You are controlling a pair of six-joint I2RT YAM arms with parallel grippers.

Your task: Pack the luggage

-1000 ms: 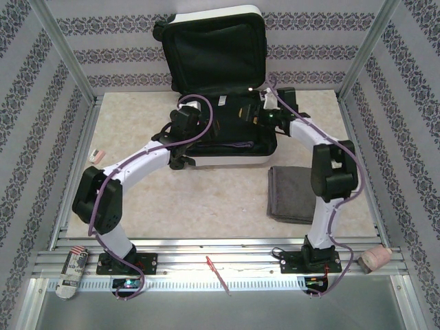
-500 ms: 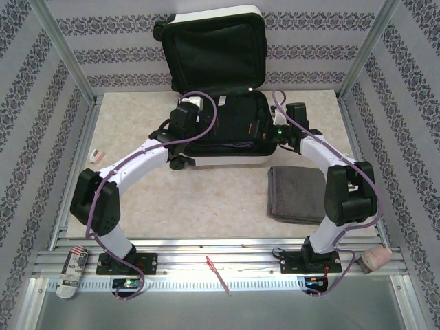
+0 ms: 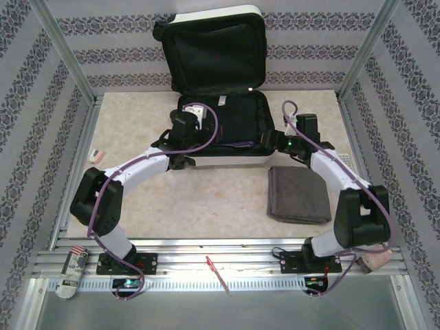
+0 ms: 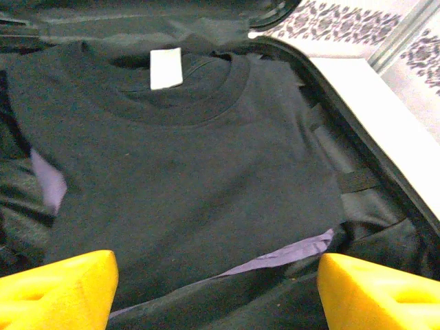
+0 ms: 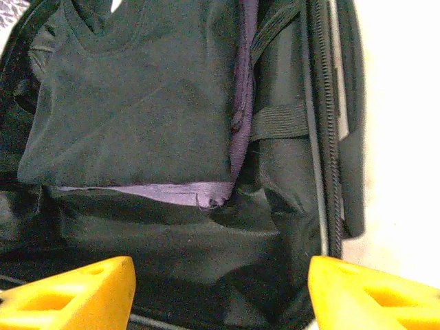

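The luggage (image 3: 216,58) sits at the far middle of the table (image 3: 199,199). It is open. Its lid stands up against the far wall, and its bottom half lies flat on the table. Inside the bottom half lies a dark folded shirt (image 4: 185,179) with a small white tag (image 4: 166,68) at the neck. A purple cloth (image 5: 240,103) peeks out from under the shirt along its near and right edges.

The left gripper (image 4: 216,292) hangs over the near left part of the open luggage. Its two yellow fingers (image 4: 55,289) are spread far apart, and it holds nothing. The right gripper (image 5: 220,295) is at the right side of the luggage, near the rim and its zipper. Its fingers (image 5: 375,292) are spread wide too, with nothing between them.

A folded grey cloth (image 3: 299,196) lies flat on the table, just near and to the right of the luggage. It does not touch either gripper.
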